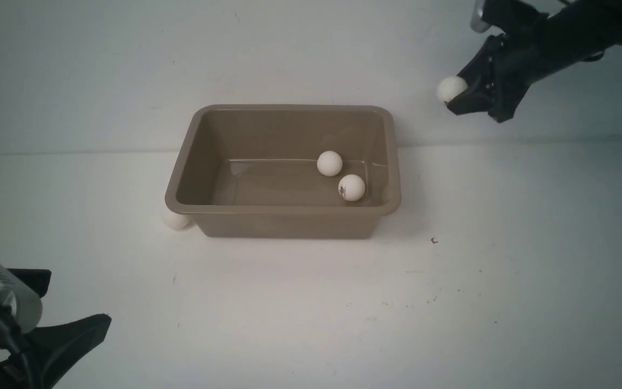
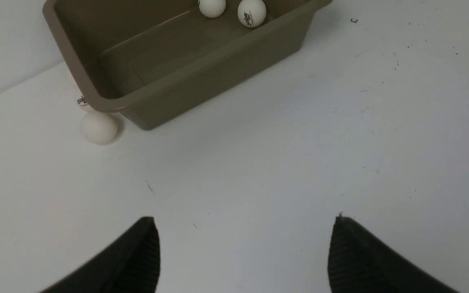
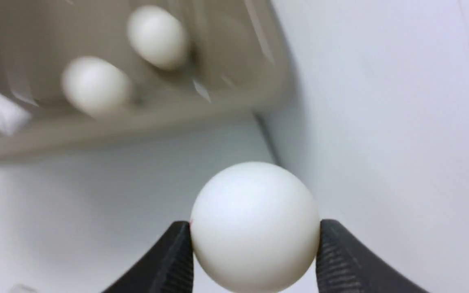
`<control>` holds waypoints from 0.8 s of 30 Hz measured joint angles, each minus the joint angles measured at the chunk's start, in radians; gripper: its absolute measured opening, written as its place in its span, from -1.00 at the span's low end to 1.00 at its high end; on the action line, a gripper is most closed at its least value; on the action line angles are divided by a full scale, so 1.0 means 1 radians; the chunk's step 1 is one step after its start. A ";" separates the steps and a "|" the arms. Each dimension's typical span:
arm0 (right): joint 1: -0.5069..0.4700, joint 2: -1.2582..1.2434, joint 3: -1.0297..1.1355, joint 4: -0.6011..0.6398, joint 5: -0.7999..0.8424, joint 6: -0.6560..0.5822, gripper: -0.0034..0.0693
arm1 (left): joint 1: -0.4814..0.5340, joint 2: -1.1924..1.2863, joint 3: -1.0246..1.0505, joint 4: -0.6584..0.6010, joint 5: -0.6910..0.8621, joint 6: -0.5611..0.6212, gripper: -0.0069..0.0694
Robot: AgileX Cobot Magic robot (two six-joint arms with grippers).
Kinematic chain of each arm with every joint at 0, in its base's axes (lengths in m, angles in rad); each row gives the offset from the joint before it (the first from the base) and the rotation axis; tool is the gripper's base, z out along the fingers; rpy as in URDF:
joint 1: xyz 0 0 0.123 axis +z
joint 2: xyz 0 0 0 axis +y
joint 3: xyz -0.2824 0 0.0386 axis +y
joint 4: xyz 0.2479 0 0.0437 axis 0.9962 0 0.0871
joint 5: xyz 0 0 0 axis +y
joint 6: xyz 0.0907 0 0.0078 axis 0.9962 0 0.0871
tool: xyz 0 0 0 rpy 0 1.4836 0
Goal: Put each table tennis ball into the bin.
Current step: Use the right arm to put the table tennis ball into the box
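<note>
I've got one table tennis ball (image 3: 255,226) pinched in my right claw (image 1: 463,98), up off the tabletop (image 1: 505,270) near its far right corner, right of the bin (image 1: 284,222). A plain ball (image 1: 330,163) and a logo ball (image 1: 351,187) lie in the bin's right end. Outside its near left corner sit a bare ball (image 2: 99,127) and a half-hidden ball (image 2: 82,101). My left claw (image 2: 244,228) hangs released, empty.

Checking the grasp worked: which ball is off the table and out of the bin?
The ball pinched in the right gripper, midair right of the bin. Two balls lie inside it; others rest on the table beside it.
</note>
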 joint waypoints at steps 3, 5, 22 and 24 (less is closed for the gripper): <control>0.050 0.000 0.000 0.103 0.026 -0.033 0.06 | 0.000 0.000 0.000 0.001 0.000 0.000 0.49; 0.088 0.008 0.000 0.135 0.029 -0.040 0.06 | 0.000 0.000 0.000 0.002 0.000 0.000 0.49; 0.265 0.162 0.001 0.176 -0.073 0.038 0.42 | 0.000 0.000 0.000 0.002 -0.016 0.000 0.49; 0.265 0.150 0.001 0.182 -0.092 0.051 0.62 | 0.000 0.000 0.000 0.002 -0.020 0.000 0.49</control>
